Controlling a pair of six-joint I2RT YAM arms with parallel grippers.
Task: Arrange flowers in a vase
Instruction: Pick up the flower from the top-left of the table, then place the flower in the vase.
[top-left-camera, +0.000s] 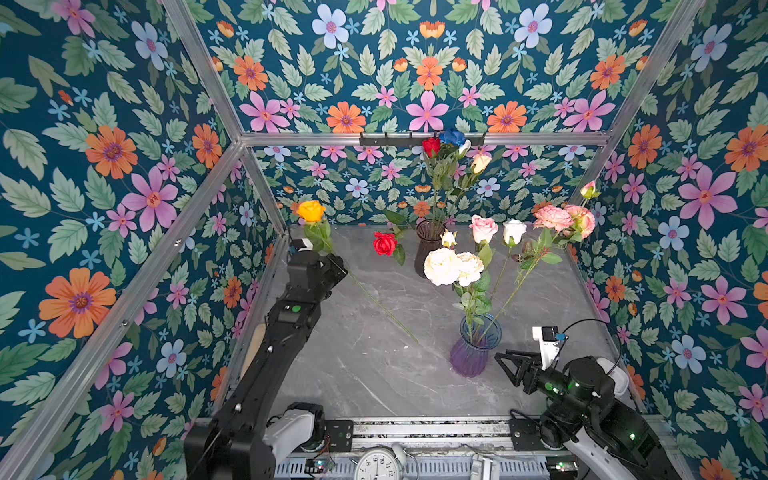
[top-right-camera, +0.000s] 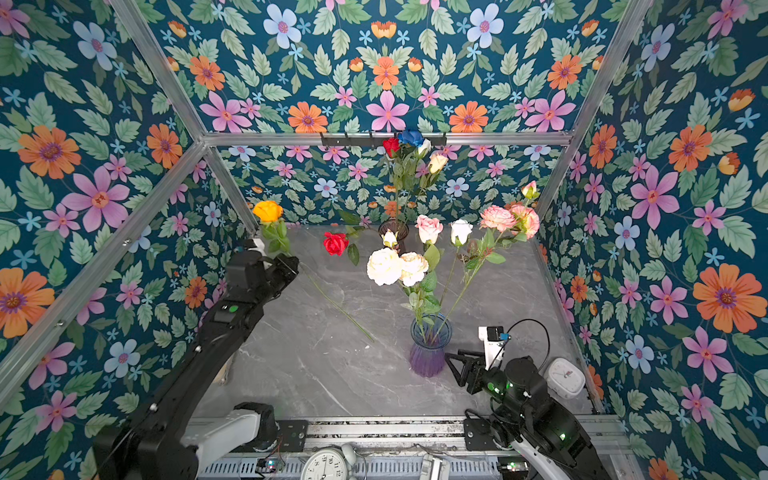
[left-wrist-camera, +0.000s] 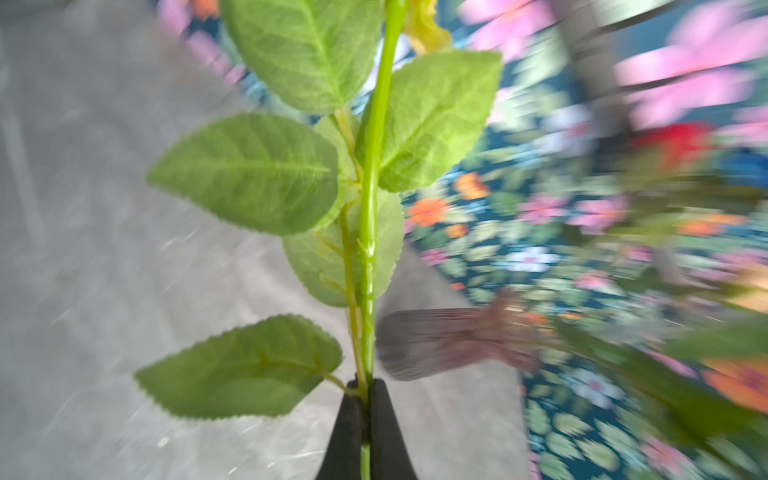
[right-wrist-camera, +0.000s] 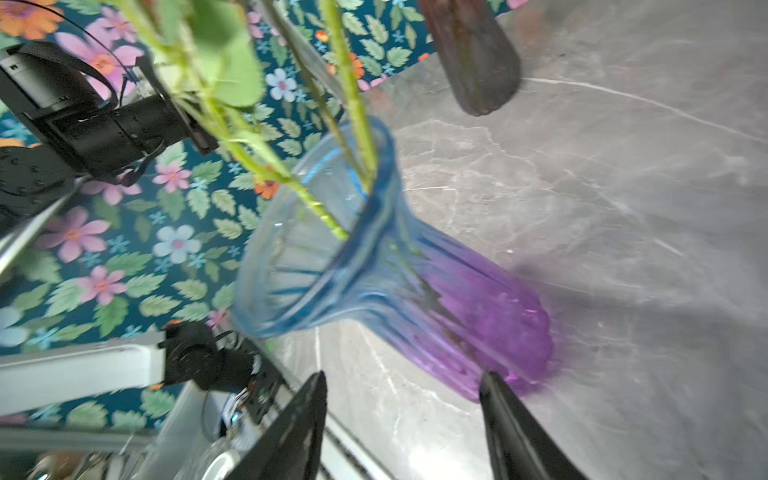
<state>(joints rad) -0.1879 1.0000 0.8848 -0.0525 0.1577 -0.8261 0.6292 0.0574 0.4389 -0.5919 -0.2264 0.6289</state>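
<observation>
l gripper (left-wrist-camera: 365, 388) pinches orange rose (top-left-camera: 311, 211) stem, bloom just past its tips. r gripper (right-wrist-camera: 402, 384) spread, purple vase (top-left-camera: 471, 353) just ahead w/ several flowers (top-left-camera: 442, 266) in. orange one not in yet; prob more left in dark vase (top-left-camera: 428, 245).

My left arm (top-left-camera: 286, 320) reaches far forward and lifted, its left gripper (left-wrist-camera: 365, 390) pinched tight on a rose stem (left-wrist-camera: 370, 208). My right arm (top-left-camera: 590, 395) sits low and folded close to its base, right gripper (right-wrist-camera: 403, 382) pointing across to my left, jaws parted, holding nothing.
</observation>
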